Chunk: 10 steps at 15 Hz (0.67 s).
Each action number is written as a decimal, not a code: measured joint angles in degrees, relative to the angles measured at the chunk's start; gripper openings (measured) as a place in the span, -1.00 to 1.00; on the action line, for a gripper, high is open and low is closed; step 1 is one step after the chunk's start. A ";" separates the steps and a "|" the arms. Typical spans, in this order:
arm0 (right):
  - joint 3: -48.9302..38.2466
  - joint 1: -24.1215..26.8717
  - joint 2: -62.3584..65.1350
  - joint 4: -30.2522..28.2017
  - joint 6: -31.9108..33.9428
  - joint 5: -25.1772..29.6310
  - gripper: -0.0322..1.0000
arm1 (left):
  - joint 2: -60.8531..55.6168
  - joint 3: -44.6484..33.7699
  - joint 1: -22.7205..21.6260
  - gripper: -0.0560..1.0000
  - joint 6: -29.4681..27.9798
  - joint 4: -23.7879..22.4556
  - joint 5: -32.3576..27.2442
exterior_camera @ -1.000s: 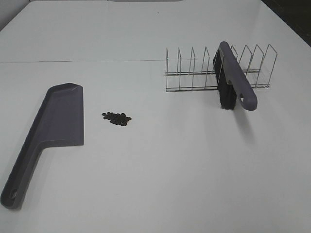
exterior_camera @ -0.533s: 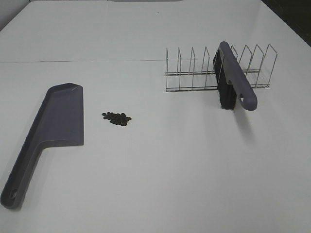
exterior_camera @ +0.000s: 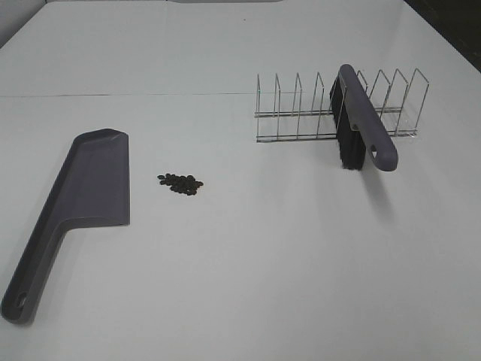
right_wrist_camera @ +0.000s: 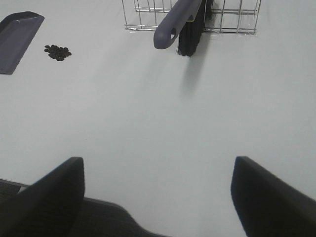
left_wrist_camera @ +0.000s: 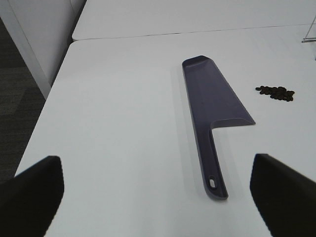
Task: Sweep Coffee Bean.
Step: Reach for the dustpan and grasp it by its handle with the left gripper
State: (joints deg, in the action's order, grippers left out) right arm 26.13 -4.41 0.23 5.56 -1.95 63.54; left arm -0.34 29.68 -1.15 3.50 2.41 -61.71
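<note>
**Left gripper** point(left_wrist_camera: 155, 163): jaws spread wide, holding nothing. Both fingers point(left_wrist_camera: 34, 192) are clear of the table point(exterior_camera: 263, 263).

**Right gripper** point(right_wrist_camera: 158, 163): jaws spread wide, holding nothing.

**Coffee bean** point(exterior_camera: 180, 183): small dark brown-black ovals packed into one compact, slightly elongated cluster, lying flat on the white table. The exact number cannot be told.

**Position relative to the left gripper:** a grey-purple dustpan point(left_wrist_camera: 210, 98) lies directly ahead, with its handle end nearest the gripper and its blade pointing away. The coffee bean point(left_wrist_camera: 275, 92) lies ahead and to the gripper's right, near the blade's edge but apart from it.

**Position relative to the right gripper:** the coffee bean point(right_wrist_camera: 58, 52) lies far ahead and well to the gripper's left. Ahead of this gripper, a brush point(right_wrist_camera: 177, 22) leans in a wire rack point(right_wrist_camera: 237, 19), well apart from the cluster.
</note>
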 joint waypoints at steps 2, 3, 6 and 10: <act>0.00 0.00 0.00 0.00 0.00 0.00 0.55 | 0.00 0.00 0.00 0.90 0.00 0.00 0.00; 0.00 0.00 0.00 0.00 0.00 0.00 0.55 | 0.00 0.00 0.00 0.90 0.00 0.00 0.00; 0.00 0.00 0.00 0.00 0.00 0.00 0.55 | 0.00 0.00 0.00 0.90 0.00 0.00 0.00; 0.00 0.00 0.00 0.00 0.00 0.00 0.55 | 0.00 0.00 0.00 0.90 0.00 0.00 0.00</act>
State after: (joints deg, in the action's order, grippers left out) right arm 26.13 -4.41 0.23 5.56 -1.95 63.54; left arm -0.34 29.68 -1.15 3.50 2.41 -61.71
